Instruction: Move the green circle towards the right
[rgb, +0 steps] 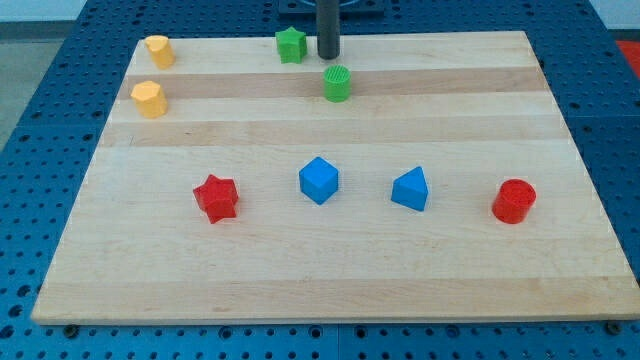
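Pushing job: green circle (338, 84), rightward.
Item sits on your worktop (300, 260) near the view's top, just below and right of my tip (328, 55); green star (291, 45) lies beside. Likely light, rigid, prone to rolling off line; contact its left flank squarely. No fingers fitted, so nothing opens or closes.

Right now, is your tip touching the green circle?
Apart. The camera view shows a strip of bare wood between my tip and the green circle, which sits just below it, slightly toward the view's right.
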